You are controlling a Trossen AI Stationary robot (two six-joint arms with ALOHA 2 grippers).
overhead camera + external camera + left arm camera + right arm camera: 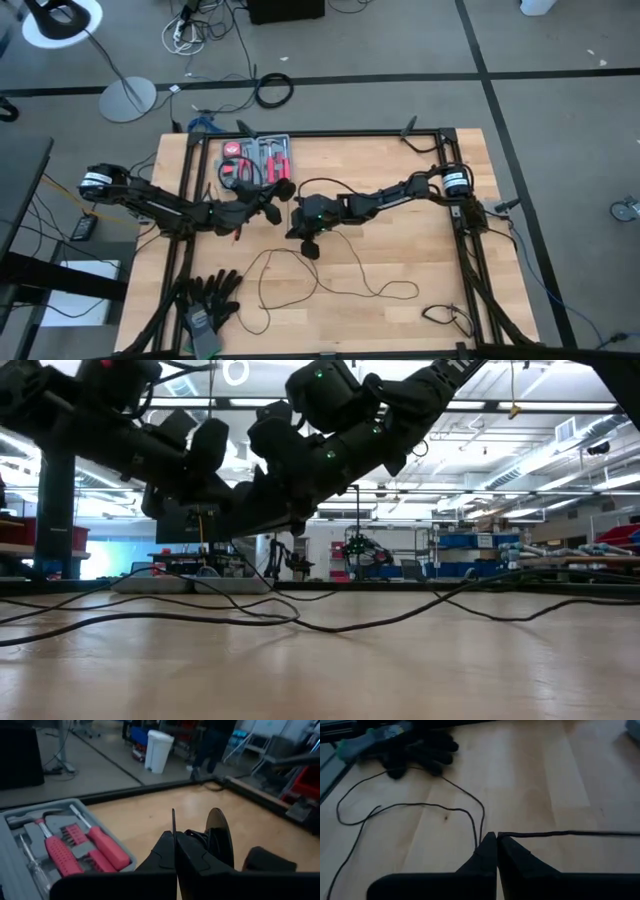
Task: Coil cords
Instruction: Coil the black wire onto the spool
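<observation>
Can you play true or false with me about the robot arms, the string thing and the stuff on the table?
1. The thin black wire lies in loose loops on the wooden table. True.
2. The right gripper has its fingers wide open. False: they are pressed shut on the wire.
3. The tool case holds tools with red handles. True.
4. The black gloves lie in the tool case. False: they lie at the table's near left corner, away from the case.
5. The left gripper is shut, with a thin black strand sticking up between its fingers. True.
</observation>
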